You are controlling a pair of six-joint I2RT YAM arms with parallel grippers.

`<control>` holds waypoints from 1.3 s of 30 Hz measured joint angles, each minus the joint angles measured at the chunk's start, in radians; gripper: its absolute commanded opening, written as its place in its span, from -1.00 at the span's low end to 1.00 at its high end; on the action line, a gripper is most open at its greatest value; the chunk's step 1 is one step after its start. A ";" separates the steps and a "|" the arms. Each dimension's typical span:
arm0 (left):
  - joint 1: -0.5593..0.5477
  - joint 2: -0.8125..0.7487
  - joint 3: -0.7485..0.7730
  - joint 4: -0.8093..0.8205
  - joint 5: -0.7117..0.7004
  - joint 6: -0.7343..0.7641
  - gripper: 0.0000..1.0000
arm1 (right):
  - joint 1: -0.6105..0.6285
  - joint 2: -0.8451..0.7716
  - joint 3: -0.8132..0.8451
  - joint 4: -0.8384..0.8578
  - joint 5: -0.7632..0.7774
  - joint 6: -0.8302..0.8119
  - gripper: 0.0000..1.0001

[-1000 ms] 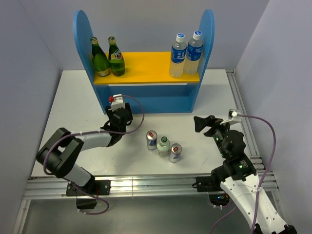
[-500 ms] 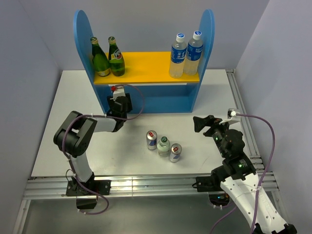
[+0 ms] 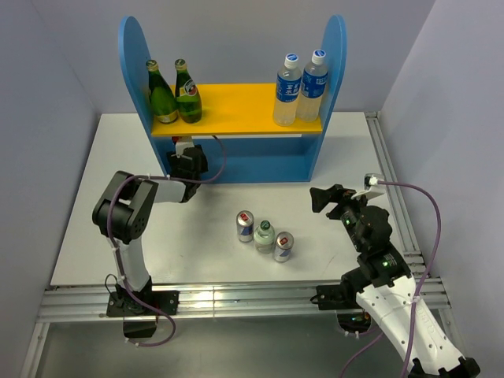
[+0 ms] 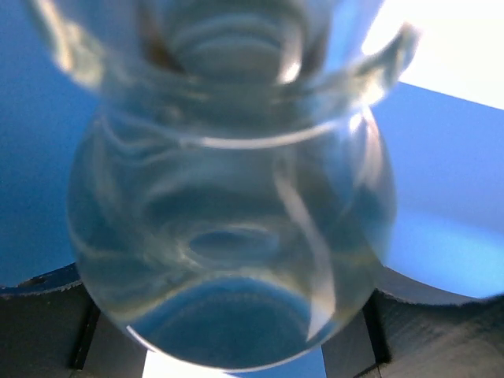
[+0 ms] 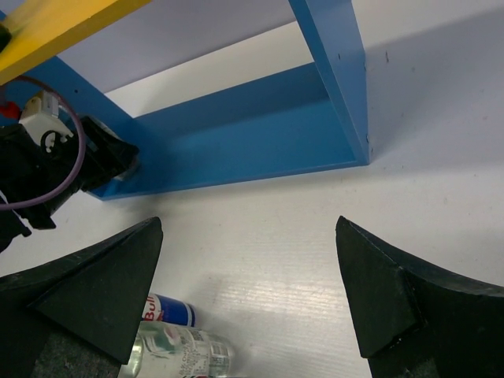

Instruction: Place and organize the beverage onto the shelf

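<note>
View from above: the left pincer [image 3: 187, 163] reaches under the yellow board [image 3: 236, 106] into the shelf [image 3: 260, 165], evidently to seat its load on the lower level; two cans [image 3: 245, 226] and a green-labelled bottle [image 3: 264, 236] stand to its right, nearer the right pincer [image 3: 324, 198]. Left wrist: its fingers [image 4: 47, 331] clamp a clear bottle [image 4: 228, 236], blue shelf wall just ahead. Right wrist: jaws spread wide, holding nothing, the green-labelled bottle below-left, probably its next pick
</note>
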 measured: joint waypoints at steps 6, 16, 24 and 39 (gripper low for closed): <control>0.012 0.027 0.058 -0.055 -0.002 -0.040 -0.68 | 0.000 0.000 0.000 0.012 -0.002 0.000 0.96; 0.015 0.037 0.086 -0.094 -0.018 -0.064 0.49 | 0.000 0.000 0.000 0.012 -0.002 0.000 0.96; 0.015 0.036 0.101 -0.062 -0.043 -0.071 0.73 | 0.000 -0.012 0.000 0.012 -0.002 0.000 0.97; -0.027 -0.032 0.068 -0.105 -0.072 -0.072 0.80 | 0.000 -0.034 -0.002 0.011 -0.002 0.000 0.97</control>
